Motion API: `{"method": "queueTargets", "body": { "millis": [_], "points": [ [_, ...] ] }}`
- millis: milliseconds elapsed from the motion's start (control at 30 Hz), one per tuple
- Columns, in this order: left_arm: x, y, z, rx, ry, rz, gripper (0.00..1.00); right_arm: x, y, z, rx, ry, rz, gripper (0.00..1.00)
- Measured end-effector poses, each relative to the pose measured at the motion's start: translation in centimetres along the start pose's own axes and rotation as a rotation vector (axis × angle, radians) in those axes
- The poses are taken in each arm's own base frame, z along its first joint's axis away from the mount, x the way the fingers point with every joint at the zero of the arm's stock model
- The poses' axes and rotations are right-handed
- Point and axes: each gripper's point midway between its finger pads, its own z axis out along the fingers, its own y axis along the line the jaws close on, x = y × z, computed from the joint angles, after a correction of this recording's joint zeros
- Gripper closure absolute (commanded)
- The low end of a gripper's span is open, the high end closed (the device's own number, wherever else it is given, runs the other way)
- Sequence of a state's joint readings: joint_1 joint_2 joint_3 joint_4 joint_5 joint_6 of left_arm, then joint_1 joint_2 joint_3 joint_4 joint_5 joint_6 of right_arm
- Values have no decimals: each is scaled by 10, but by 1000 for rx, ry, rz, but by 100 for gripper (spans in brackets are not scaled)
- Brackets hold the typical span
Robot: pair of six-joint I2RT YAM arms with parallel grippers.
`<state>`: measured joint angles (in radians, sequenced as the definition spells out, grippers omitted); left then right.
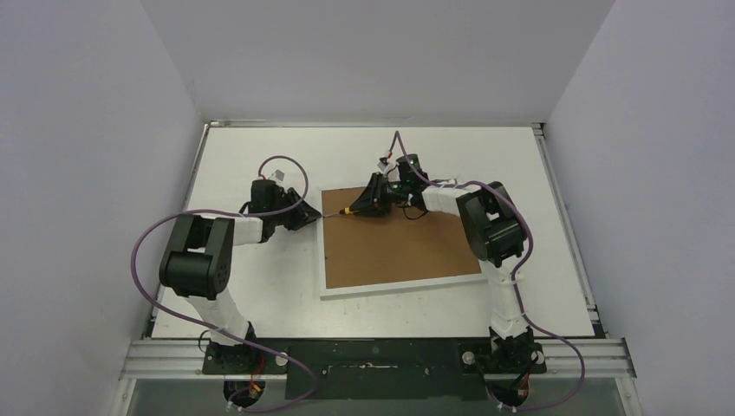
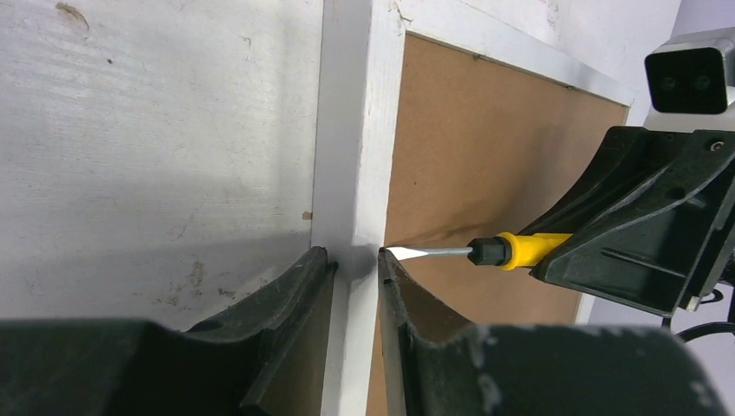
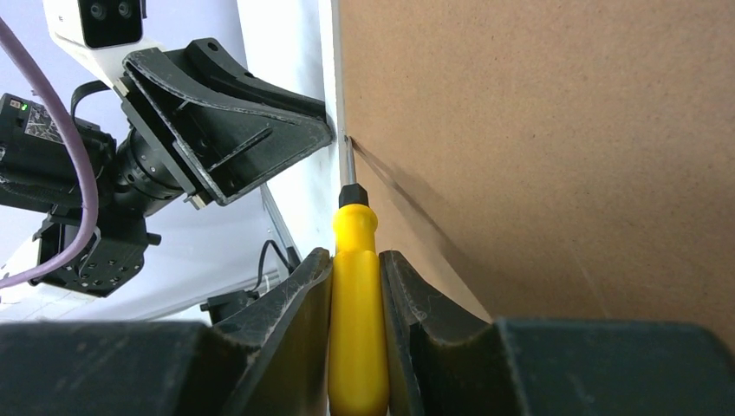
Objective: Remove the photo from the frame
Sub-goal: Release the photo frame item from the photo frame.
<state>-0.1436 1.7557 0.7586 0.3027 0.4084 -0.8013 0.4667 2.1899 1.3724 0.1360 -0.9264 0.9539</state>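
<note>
I see pale grey walls [image 1: 373, 61] on three sides of a white table [image 1: 520, 173]. Up close, the table top looks scratched and a bit dirty. The frame [image 1: 399, 251] lies flat in the middle of the table. It is face down, so its brown back [image 2: 485, 156] is up, with a thin white edge around it. I cannot see the photo.

My left arm [image 1: 198, 256] and right arm [image 1: 490, 225] reach in from the near side. The left gripper [image 2: 354, 260] pinches the frame's white edge near the far left corner. The right gripper [image 3: 355, 260] squeezes a yellow screwdriver [image 3: 355, 234]. Its metal tip touches the line where the white edge meets the brown back, just beside the left fingers. A little sticker [image 3: 30, 121] on the left arm is too small to read.
</note>
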Motion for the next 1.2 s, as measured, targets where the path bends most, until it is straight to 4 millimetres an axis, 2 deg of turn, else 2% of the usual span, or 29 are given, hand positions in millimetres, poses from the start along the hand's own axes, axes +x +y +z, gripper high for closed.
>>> {"method": "queueTargets", "body": {
  "millis": [133,267,367,1200],
  "points": [
    [4,3,3,-6,11,-1,80,1,2,1,12,5,8,95],
    [2,1,3,-3,9,0,92,1,3,2,12,5,18,95],
    [-2,-1,3,4,-2,3,97,-1,5,2,6,-1,33,95],
    [-8,-5,9,34,-25,-17,99,-5,7,4,5,-21,91,95]
  ]
}}
